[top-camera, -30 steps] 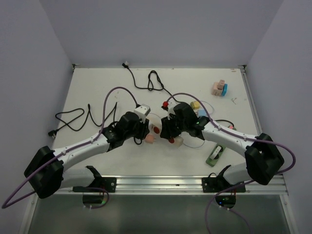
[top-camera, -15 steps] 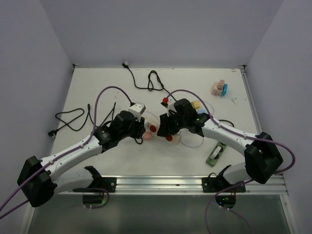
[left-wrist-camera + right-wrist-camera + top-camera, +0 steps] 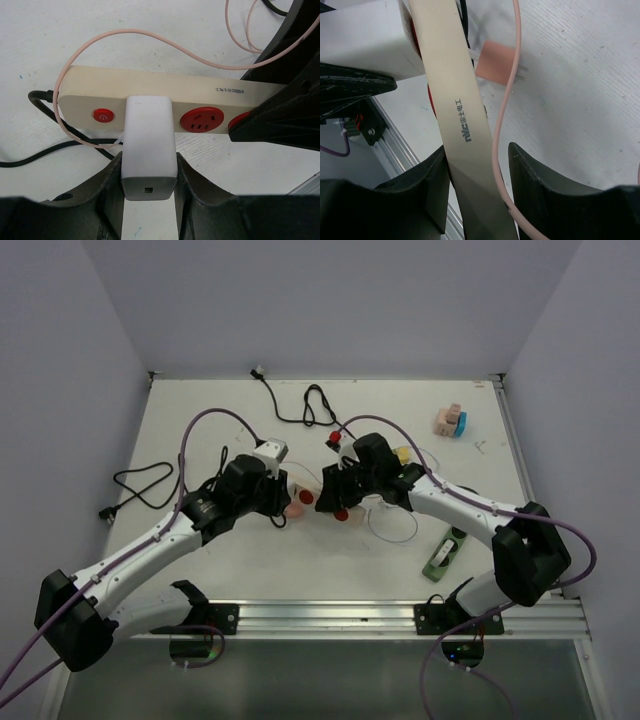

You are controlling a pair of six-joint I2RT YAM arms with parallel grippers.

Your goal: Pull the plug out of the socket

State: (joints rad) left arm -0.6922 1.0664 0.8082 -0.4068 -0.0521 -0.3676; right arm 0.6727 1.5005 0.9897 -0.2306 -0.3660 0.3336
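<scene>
White tabletop (image 3: 200,410) under lilac walls (image 3: 330,300). Left of centre, the left gripper (image 3: 149,162) is clamped on the white plug (image 3: 149,135), which sits in the cream power strip (image 3: 215,90) mid-table. Further right, the right gripper (image 3: 477,152) straddles that strip loosely, with a gap beside one finger.

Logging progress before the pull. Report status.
Left gripper shut on white plug. Right gripper open, straddling power strip. Plug looks seated. Pink cable draped over strip.

L arm (image 3: 140,545) & R arm (image 3: 460,510) angled inward, tips close; L fingers (image 3: 107,192) clamped, R fingers (image 3: 540,190) slack.
</scene>
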